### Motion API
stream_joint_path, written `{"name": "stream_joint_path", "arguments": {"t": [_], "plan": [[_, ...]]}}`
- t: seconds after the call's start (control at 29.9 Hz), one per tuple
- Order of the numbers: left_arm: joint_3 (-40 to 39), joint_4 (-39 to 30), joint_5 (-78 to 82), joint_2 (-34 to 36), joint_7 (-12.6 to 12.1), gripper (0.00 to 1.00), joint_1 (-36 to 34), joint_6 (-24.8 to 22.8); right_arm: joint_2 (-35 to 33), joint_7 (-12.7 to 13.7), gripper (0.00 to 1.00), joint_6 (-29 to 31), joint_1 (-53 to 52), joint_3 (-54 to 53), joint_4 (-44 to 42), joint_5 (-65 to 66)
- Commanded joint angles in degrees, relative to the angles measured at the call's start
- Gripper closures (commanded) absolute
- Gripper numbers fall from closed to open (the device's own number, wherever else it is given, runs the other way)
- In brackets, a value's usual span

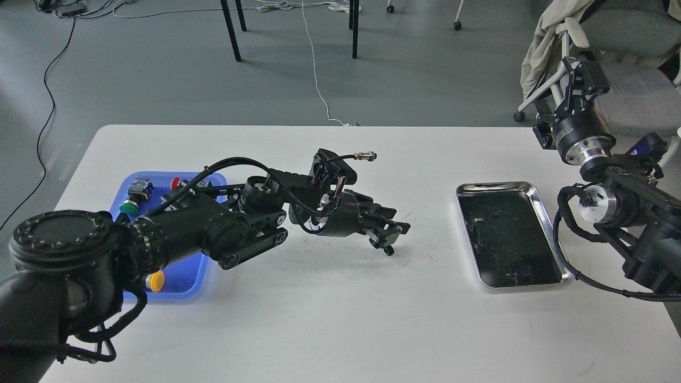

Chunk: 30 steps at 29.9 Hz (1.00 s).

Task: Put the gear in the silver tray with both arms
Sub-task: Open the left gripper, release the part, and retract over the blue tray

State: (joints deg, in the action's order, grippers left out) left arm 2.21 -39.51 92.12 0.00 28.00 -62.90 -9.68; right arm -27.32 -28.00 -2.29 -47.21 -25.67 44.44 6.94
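One white table (330, 319), grey floor (159, 80)

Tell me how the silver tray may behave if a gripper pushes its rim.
The silver tray looks thin, shallow and metal, so it is probably stiff and light. It lies flat on the smooth white table, so it would likely slide, not tip. Its polished rim may be slippery for the fingers.

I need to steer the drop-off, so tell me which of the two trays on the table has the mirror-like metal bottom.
The shiny rectangular silver metal tray on the right; the other, a blue plastic tray on the left, holds coloured push buttons.
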Motion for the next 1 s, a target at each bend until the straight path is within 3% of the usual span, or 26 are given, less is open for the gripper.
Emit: {"name": "stream_joint_path", "arguments": {"t": [0.0,0.43,0.57,0.67,0.97], "plan": [[0.17,-0.13,-2.91,1.22,0.00,0.40,-2.49,-0.61,-0.63,0.00,0.02,0.00,-3.40,4.91,0.38,0.36],[-0.27,-3.99,-8.18,22.92,0.00,0.27,-2.23,0.01,-6.43,0.00,0.02,-0.09,-10.09,13.27,11.80,5.80],[-0.80,-3.99,-14.23,28.37,0.00,0.20,-1.00,0.01,-6.61,0.00,0.02,-0.09,-12.11,18.00,12.33,10.01],[-0.71,-3.03,-20.91,31.72,0.00,0.09,0.75,0.79,-6.61,0.00,0.02,0.00,-14.57,22.83,13.29,11.95],[-3.78,-2.85,-31.37,38.93,0.00,0.06,8.04,1.33,-6.26,0.00,0.02,3.16,-21.87,34.97,15.40,18.28]]}}
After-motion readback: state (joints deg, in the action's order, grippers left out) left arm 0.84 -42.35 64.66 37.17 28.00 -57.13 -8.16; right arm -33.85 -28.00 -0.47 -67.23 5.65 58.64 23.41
